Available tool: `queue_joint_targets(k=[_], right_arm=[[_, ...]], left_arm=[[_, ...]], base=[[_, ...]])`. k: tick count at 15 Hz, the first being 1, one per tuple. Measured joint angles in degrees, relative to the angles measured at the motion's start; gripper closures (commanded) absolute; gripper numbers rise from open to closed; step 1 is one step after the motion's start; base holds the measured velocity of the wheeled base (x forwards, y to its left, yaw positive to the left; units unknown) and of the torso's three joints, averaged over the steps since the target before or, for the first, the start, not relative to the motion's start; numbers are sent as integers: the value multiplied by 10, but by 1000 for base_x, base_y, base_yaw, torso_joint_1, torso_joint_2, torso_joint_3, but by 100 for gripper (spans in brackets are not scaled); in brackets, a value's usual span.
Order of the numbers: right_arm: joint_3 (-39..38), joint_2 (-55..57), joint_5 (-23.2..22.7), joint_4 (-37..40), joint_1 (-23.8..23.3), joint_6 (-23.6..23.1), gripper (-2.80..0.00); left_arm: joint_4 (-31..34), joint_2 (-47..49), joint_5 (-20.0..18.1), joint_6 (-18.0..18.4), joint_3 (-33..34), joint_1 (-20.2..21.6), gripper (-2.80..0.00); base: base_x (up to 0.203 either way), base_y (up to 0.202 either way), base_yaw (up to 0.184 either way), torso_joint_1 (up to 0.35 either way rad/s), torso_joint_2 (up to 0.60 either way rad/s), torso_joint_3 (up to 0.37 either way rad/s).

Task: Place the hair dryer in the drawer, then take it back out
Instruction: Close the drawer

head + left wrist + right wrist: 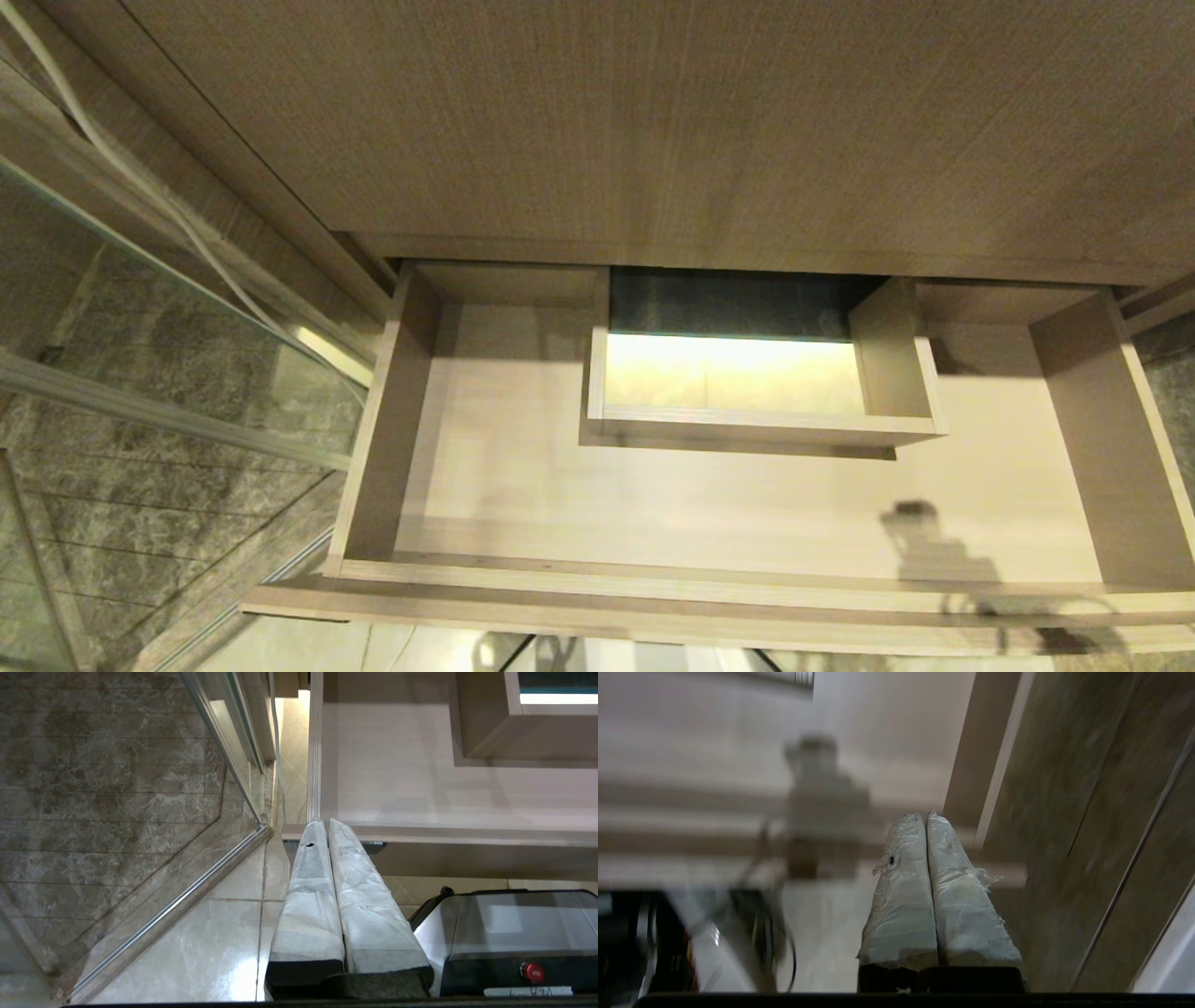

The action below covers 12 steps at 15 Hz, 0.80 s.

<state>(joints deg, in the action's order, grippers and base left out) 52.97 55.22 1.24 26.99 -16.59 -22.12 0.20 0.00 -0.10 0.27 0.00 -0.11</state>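
Drawer (485,467) pulled out under the cabinet front (653,121), boxed cut-out (747,411) at its back; hair dryer nowhere in view. Left gripper (325,822) pressed together, empty, at drawer's front corner. Right gripper (924,815) likewise, empty, near drawer's front edge.

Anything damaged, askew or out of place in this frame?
The drawer stands pulled open with no hair dryer inside it in any view. The white wrap on the right end effector is frayed and has a small hole; the left end effector has a similar hole. Otherwise nothing looks askew.
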Motion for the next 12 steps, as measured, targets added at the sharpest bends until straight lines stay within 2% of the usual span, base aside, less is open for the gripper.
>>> queue_joint_targets(k=[2,4,9,12], right_arm=[[-17,8,1,91,-32,-22,0],[-54,23,8,139,-51,-33,0],[-102,95,56,134,-61,-56,0],[-111,155,62,120,-65,-56,0]], left_arm=[[0,0,0,0,0,0,0],[0,0,0,0,0,0,0],[0,0,0,0,0,0,0],[0,0,0,0,0,0,0]], base=[[0,0,0,30,12,47],[0,0,0,16,2,44],[0,0,0,2,2,14],[0,0,0,0,0,0]])
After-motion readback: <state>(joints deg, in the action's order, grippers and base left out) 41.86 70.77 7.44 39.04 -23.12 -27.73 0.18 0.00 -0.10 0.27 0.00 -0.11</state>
